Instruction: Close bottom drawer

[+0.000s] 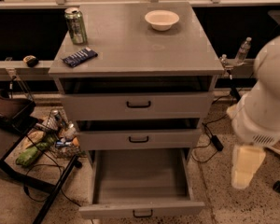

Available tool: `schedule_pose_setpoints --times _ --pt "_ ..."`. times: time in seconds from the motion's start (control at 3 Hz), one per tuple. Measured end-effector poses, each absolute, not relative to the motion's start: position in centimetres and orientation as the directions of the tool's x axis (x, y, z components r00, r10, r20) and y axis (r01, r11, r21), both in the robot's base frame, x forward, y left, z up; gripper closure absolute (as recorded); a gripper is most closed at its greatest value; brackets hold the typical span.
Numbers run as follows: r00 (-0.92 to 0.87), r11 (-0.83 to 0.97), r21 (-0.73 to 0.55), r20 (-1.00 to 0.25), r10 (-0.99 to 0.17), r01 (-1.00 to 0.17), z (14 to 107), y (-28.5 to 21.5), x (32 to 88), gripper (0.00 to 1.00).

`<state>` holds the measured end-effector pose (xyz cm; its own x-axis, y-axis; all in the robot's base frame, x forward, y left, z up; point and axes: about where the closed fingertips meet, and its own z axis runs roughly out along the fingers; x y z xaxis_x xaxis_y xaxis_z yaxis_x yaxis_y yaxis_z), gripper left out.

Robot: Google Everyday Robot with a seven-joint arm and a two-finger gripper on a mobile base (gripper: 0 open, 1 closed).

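The bottom drawer (140,176) is the lowest of three grey drawers and stands pulled far out, with nothing inside. Its flat front panel (107,211) is near the lower edge of the view, with a small black loop handle (143,213) at its centre. My gripper (247,167) hangs as a pale cream piece below the white arm (266,101), to the right of the cabinet. It is about level with the open drawer, apart from it, and holds nothing that I can see.
The top drawer (139,105) and middle drawer (139,139) stand slightly ajar. On the cabinet top are a green can (76,26), a white bowl (162,19) and a blue packet (79,57). A basket of clutter (51,134) and a dark stand sit at the left. A cable (210,141) lies on the floor at the right.
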<state>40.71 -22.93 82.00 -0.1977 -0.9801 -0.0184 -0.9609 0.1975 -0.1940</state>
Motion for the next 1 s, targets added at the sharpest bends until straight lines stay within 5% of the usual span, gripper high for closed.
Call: schedule_pose_setpoints --times 1.0 --pt "-0.211 0.188 -0.146 0.165 -0.964 -0.971 68.5 -24.5 37.8 0.0"
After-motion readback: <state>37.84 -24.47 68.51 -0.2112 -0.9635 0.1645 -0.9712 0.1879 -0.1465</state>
